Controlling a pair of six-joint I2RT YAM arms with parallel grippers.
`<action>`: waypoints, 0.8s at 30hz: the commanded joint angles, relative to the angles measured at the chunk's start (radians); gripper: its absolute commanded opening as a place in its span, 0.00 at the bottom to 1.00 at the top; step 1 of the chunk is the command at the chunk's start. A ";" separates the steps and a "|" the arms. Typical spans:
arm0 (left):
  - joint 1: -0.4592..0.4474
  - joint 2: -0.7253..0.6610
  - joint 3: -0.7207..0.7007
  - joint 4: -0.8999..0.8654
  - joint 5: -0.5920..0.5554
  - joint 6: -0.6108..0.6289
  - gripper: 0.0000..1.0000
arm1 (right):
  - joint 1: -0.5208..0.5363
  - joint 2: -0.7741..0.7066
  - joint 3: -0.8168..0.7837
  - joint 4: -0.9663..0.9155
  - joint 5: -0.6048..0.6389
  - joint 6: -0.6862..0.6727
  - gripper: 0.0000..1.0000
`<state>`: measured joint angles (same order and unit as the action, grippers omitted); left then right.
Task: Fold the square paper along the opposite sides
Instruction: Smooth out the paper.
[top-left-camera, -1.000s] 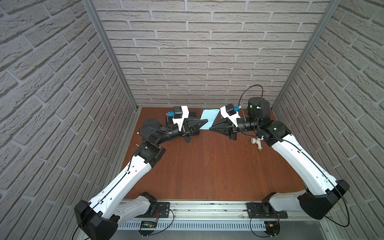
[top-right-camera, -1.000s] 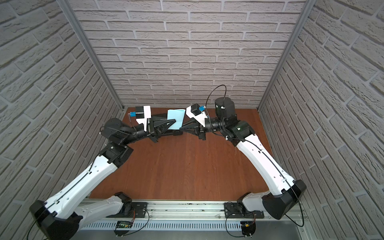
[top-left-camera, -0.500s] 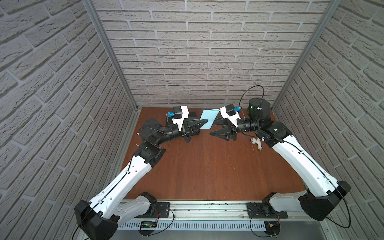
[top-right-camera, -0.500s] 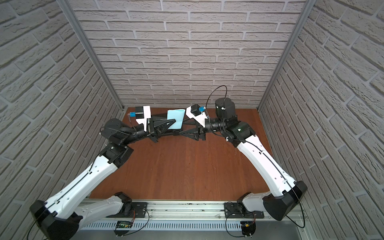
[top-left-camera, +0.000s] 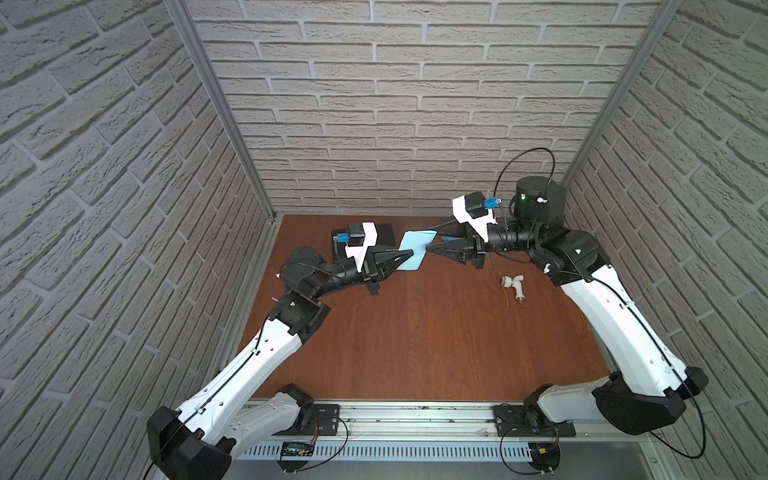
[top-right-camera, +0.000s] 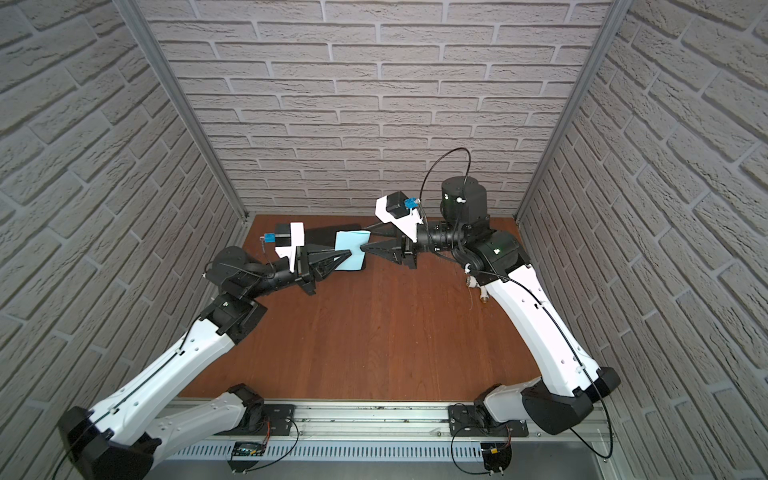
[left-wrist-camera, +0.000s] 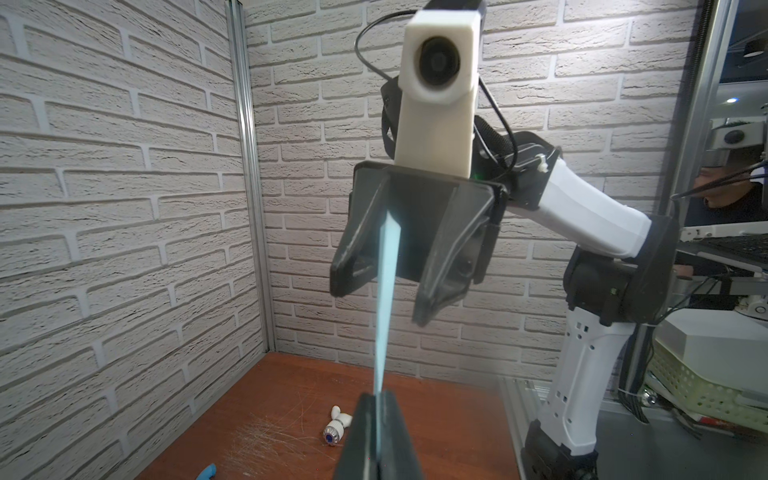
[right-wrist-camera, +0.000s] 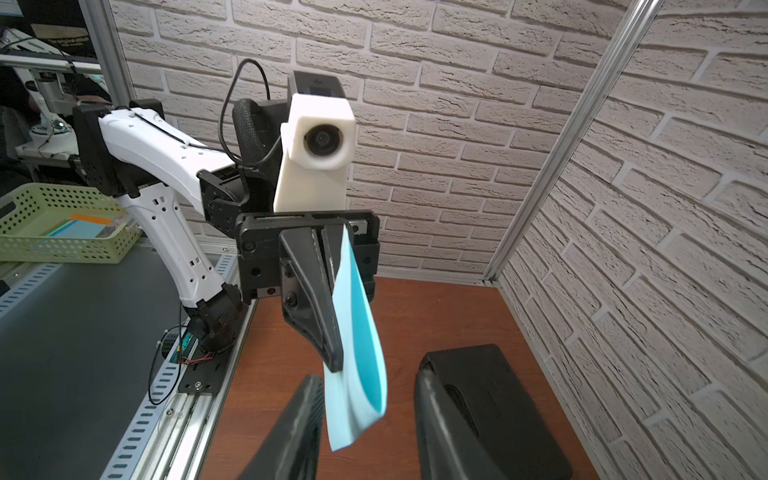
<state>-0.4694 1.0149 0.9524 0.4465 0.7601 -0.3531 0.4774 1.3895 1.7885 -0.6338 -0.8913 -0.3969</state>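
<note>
The square paper (top-left-camera: 417, 245) (top-right-camera: 352, 249) is a light blue sheet held up in the air, bent over on itself, at the back of the table. My left gripper (top-left-camera: 411, 252) (top-right-camera: 348, 253) (left-wrist-camera: 376, 399) is shut on its left edge. The paper (left-wrist-camera: 384, 299) runs edge-on from those tips toward my right gripper (top-left-camera: 431, 239) (top-right-camera: 365, 237) (left-wrist-camera: 380, 303). My right gripper (right-wrist-camera: 368, 386) is open, with the free edge of the paper (right-wrist-camera: 357, 353) hanging between its fingers. It lies close to one finger; I cannot tell whether it touches.
A black plastic case (top-left-camera: 384, 235) (top-right-camera: 324, 235) (right-wrist-camera: 478, 361) lies at the back behind the paper. A white tap-shaped fitting (top-left-camera: 513, 286) (left-wrist-camera: 338, 426) lies on the wooden table (top-left-camera: 415, 340) right of centre. A small blue fitting (top-left-camera: 445, 239) (left-wrist-camera: 205, 471) sits near the back.
My right gripper was shut a second ago; it has opened and now straddles the paper's free edge. The left gripper and the paper have moved down a little.
</note>
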 joint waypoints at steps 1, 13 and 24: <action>0.002 -0.019 -0.008 0.040 0.005 -0.003 0.00 | -0.004 0.006 -0.004 -0.003 -0.013 -0.002 0.30; 0.002 0.007 -0.020 0.043 0.008 -0.007 0.00 | -0.004 0.003 0.021 -0.014 -0.017 -0.012 0.28; 0.002 0.006 -0.020 0.031 0.005 -0.002 0.00 | -0.004 0.002 0.023 -0.038 -0.027 -0.029 0.03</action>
<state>-0.4694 1.0237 0.9421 0.4416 0.7597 -0.3531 0.4767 1.3994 1.7901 -0.6678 -0.8986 -0.4110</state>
